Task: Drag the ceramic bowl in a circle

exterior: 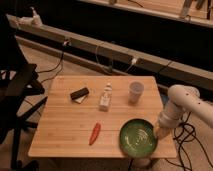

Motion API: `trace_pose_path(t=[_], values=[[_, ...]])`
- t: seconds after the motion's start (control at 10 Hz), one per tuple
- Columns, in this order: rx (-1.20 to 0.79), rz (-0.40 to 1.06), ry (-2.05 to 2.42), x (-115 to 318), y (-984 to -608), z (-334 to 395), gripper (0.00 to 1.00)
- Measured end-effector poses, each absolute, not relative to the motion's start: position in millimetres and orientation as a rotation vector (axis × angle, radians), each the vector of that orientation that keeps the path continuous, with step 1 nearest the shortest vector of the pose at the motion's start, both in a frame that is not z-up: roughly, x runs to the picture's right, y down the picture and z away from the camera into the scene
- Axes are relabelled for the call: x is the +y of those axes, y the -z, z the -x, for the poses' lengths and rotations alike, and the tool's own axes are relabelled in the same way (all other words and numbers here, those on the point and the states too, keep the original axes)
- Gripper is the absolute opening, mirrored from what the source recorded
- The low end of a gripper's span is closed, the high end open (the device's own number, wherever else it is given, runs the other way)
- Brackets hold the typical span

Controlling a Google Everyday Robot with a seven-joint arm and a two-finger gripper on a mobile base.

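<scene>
The ceramic bowl (138, 137), wide, shallow and glossy green with pale speckles inside, sits on the wooden table (65, 127) near its front right corner. My gripper (160, 131) hangs from the white arm (182, 100) that comes in from the right. It is at the bowl's right rim, touching it or just above it.
A whitish cup (135, 91) stands behind the bowl. A small pale bottle (105, 97) and a black object (79, 93) sit mid-table. A red chili pepper (95, 133) lies left of the bowl. A black chair (17, 95) stands at left, and cables (192, 140) lie on the floor at right.
</scene>
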State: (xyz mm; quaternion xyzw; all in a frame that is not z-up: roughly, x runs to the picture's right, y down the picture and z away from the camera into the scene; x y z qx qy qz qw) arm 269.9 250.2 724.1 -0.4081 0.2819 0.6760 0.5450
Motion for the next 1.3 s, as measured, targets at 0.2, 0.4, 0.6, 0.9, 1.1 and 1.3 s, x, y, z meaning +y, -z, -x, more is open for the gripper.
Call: trace_pose_path(t=[0.2,0.4,0.6,0.9,1.1,1.3], values=[[0.636,0.972,-1.537,248.7,-713.2,-244.5,0.0],[0.615,0.981,-1.477,243.4,-715.1,-222.3,0.0],[0.613,0.992,-1.452,226.8,-734.6,-202.6,0.0],[0.614,0.982,-1.475,191.6,-770.6,-187.8,0.0],[0.627,0.938,-1.535,161.7,-796.7,-187.8,0.0],[0.652,0.885,-1.62,142.7,-813.2,-209.7,0.0]])
